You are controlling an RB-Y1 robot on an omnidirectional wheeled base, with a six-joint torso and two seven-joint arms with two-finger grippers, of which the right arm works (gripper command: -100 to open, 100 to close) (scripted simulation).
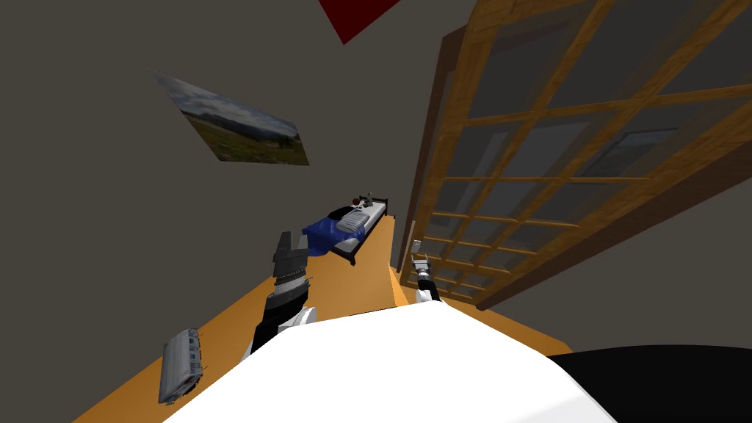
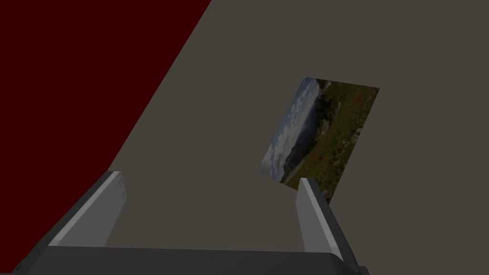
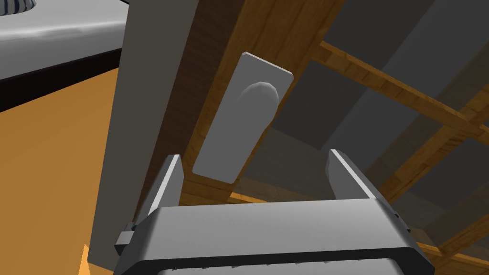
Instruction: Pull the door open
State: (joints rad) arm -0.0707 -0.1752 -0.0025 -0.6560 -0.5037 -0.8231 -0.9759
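No readable text, labels, brands, numbers or signs appear on any surface in these views.

Dull grey-brown walls [image 1: 88, 183] stand dim around an orange floor [image 1: 352, 290]. A landscape picture [image 1: 242, 132] hangs on one wall. A bed [image 1: 369, 215] with a blue blanket [image 1: 329, 233] stands by that wall, and a grey radiator [image 1: 180, 365] lies nearer along the same wall.

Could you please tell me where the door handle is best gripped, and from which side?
Grip the rounded grey handle that juts from its flat plate on the door's wooden edge. Come at it head-on from the door's face, as the open right gripper now points. The handle stands proud of the plate, so it can probably be clamped from both sides.
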